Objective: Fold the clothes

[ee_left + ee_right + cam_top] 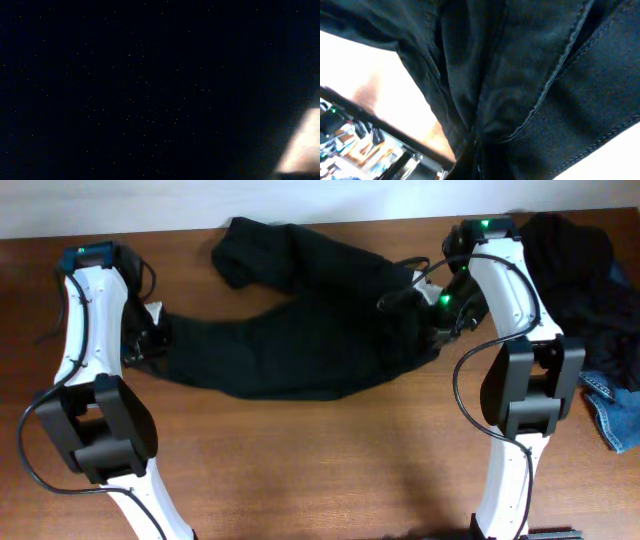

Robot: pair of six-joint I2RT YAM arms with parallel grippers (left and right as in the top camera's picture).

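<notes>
No text, label or number can be read anywhere.

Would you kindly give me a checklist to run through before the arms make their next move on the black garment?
1. Left gripper at the black garment's left end: ok.
2. Right gripper at its right end: ok.
3. Jaws shut on cloth: ok; fabric fills both wrist views.
4. Garment lying flat: not ok; bunched at its far left end and wrinkled.
5. Pile of other clothes apart from it: cannot tell; the right arm covers the gap.
</notes>
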